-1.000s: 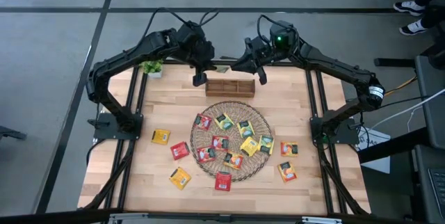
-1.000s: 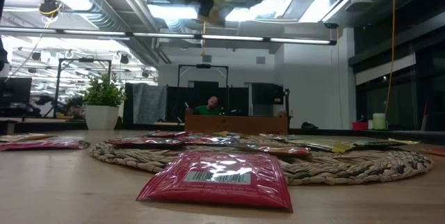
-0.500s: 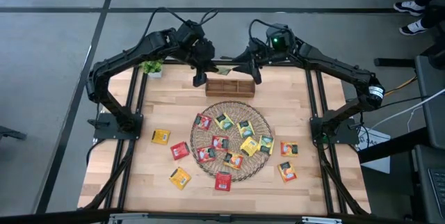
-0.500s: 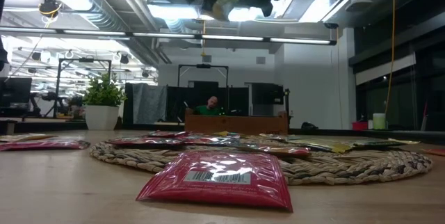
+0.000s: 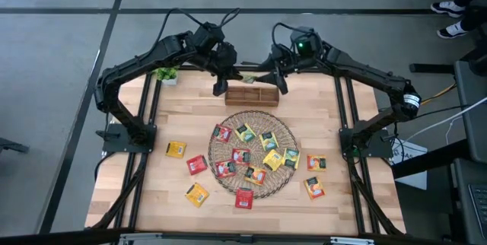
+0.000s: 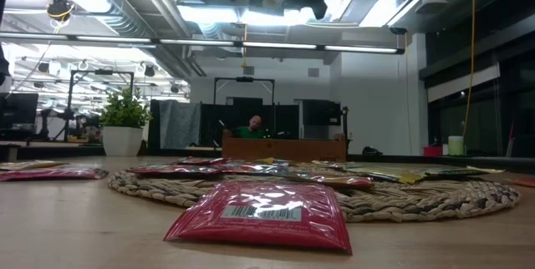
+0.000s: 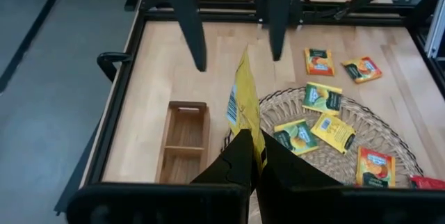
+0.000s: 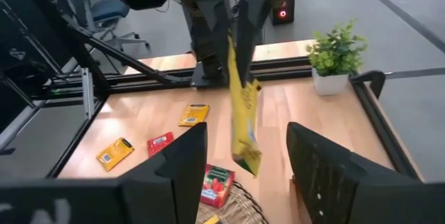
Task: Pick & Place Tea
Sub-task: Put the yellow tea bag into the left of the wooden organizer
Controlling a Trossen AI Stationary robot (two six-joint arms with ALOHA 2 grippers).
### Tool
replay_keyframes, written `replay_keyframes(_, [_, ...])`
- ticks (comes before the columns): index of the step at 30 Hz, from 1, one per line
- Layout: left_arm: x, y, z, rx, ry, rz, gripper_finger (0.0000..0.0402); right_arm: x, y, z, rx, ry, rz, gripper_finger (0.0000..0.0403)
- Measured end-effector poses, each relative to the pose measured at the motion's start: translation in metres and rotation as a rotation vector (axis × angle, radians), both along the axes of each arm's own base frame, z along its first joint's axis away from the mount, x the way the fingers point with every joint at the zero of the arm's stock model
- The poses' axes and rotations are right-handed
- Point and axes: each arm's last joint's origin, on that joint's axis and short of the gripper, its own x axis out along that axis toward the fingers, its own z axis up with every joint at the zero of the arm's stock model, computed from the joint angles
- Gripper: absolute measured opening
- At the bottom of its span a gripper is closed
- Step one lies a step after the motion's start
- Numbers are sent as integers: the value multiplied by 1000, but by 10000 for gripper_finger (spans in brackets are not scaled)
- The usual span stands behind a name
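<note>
Left gripper point(image 7: 252, 156) pinches a yellow tea sachet point(image 7: 245, 106) above the wooden tray point(image 7: 183, 140); right gripper point(image 8: 247, 158) spread apart beside it (handover not done yet); a loose pinch could drop it outside.

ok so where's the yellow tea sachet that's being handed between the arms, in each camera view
High view: yellow sachet between the two grippers, above the wooden box.
Low view: not clearly visible; the arms at the top edge are only dark shapes.
Left wrist view: upright, pinched in the left gripper.
Right wrist view: hanging between the open fingers of the right gripper.
Shared landmark: round wicker mat.
</note>
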Motion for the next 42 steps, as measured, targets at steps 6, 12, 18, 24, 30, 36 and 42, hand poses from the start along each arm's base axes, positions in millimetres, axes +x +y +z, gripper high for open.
replay_keyframes(6, [0, 0, 0, -4, -3, 5, 3, 2, 4, 0, 0, 0, 14, 174])
replay_keyframes(12, [3, -1, 3, 5, -39, 1, 3, 3, 5, 0, 11, 2, 15, 144])
replay_keyframes(18, [7, -2, 0, -5, -25, -5, 3, 2, 5, 0, 25, 4, 10, 99])
replay_keyframes(24, [9, -2, -3, -3, -18, -10, 3, 2, 6, -2, 34, 21, 10, 23])
replay_keyframes(30, [11, -2, -4, 1, -17, -13, 3, 1, 6, -3, 38, 37, 11, 11])
replay_keyframes(36, [10, -2, -4, 21, -7, -34, 9, 1, 6, -3, 37, 39, 11, 6])
replay_keyframes(42, [3, 3, -7, -38, 37, 30, 60, 0, 6, -7, 32, 69, 18, 4])
